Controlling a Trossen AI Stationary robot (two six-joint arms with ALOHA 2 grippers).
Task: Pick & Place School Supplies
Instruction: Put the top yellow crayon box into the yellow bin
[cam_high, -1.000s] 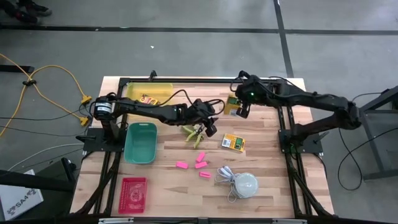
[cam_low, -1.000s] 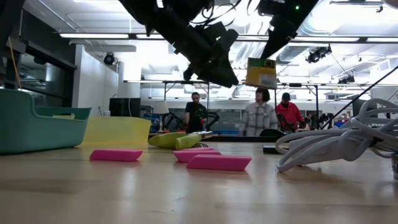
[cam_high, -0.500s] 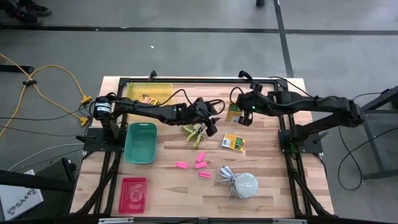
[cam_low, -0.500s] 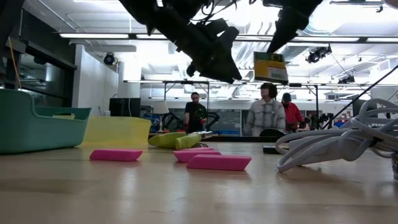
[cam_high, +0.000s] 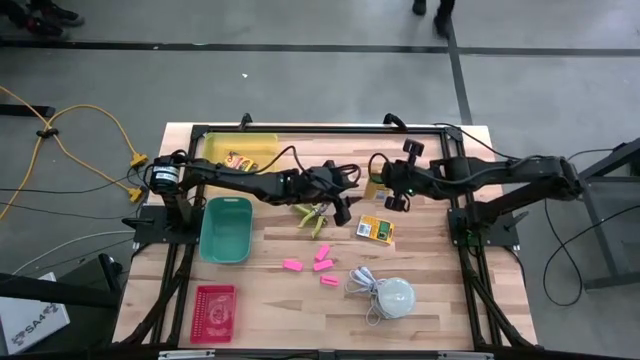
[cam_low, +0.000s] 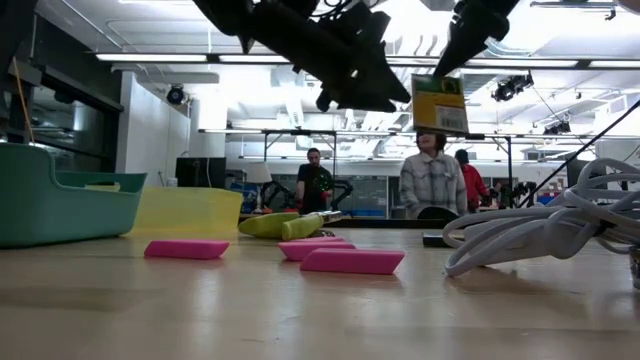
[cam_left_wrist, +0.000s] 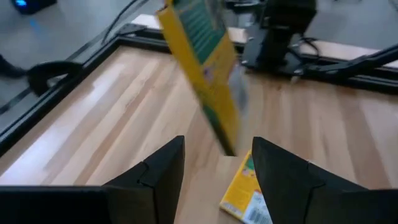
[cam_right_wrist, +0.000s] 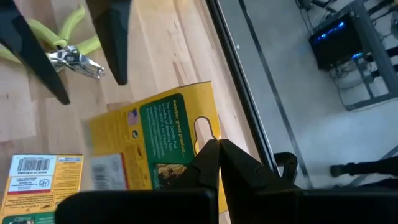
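One yellow-and-green box (cam_right_wrist: 155, 140) hangs pinched in your right gripper (cam_high: 392, 187) above mid-table; your left gripper (cam_left_wrist: 214, 165) waits open-fingered beside it. You've one box in the yellow bin (cam_high: 240, 147); another box (cam_high: 375, 229), the hole punch and the pink erasers (cam_high: 313, 265) remain on the table (cam_high: 440, 300).

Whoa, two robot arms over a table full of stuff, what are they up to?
They're sorting school supplies. The right gripper holds a yellow-and-green box in the air above the table, close to the left gripper, which is open and empty, as if for a handover. Another box, a green-handled hole punch and pink erasers lie on the wood. A teal bin, yellow tray and red tray sit on the left.
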